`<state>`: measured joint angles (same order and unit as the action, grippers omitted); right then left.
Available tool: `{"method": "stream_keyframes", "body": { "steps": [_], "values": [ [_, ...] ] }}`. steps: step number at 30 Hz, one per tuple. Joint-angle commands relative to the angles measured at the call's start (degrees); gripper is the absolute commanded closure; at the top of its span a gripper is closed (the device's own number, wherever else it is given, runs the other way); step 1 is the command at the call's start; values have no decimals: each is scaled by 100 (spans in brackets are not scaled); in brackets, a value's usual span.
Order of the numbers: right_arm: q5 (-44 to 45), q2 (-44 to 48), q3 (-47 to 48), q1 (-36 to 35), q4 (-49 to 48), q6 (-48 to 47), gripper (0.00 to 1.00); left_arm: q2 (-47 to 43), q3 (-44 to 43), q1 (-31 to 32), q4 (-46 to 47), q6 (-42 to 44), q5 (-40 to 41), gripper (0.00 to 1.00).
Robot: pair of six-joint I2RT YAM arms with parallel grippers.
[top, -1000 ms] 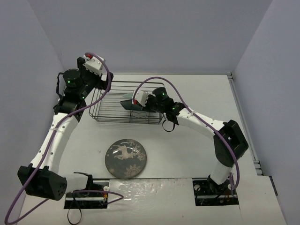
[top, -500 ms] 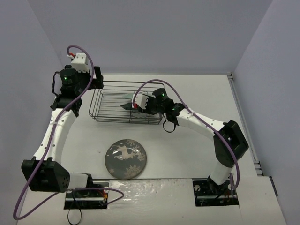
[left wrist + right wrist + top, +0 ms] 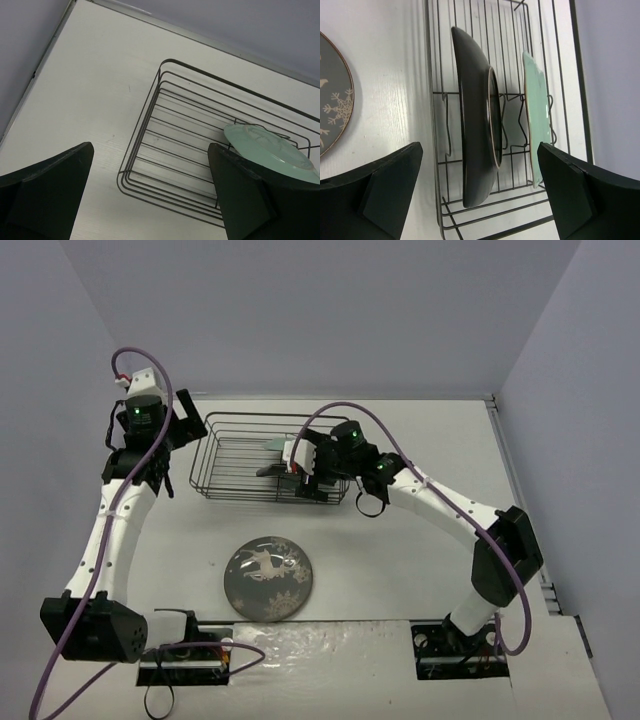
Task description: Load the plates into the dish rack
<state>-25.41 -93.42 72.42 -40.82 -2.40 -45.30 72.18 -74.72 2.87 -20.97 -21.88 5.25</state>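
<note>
My right jaws had just sprung wide and let go of the dark teal plate (image 3: 477, 120), which stood on edge in the dish rack (image 3: 235, 465) beside the mint plate (image 3: 536, 115). My left jaws gaped empty. Only the deer plate (image 3: 268, 579) remained on the tabletop (image 3: 400, 570).

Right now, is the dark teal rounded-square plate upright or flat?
Upright: that plate stands on edge in slots of the black wire dish rack.
</note>
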Motion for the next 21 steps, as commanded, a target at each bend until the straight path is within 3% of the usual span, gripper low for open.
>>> {"method": "stream_keyframes", "body": {
  "steps": [1,4,7,11,13,16,21],
  "values": [
    [-445,550,615,-33,479,3,0,-401,-164,-24,-568,-484,443,3],
    [-233,823,739,-97,490,224,0,-628,-7,-16,-826,-681,510,3],
    [515,1093,836,-232,185,731,0,-754,61,-23,-1282,-917,636,3],
    [2483,1124,1515,-774,428,2338,0,-1289,655,-6,-1567,-1560,497,3],
    [2838,1167,1657,-881,562,3400,0,-1456,967,11,-1602,-1897,281,3],
    [2817,1456,1302,-1146,486,4207,0,-1798,1420,15,-1728,-2089,135,3],
    [3523,1794,648,-1922,885,5020,0,-2553,2171,46,-1806,-2290,15,3]
  ]
}}
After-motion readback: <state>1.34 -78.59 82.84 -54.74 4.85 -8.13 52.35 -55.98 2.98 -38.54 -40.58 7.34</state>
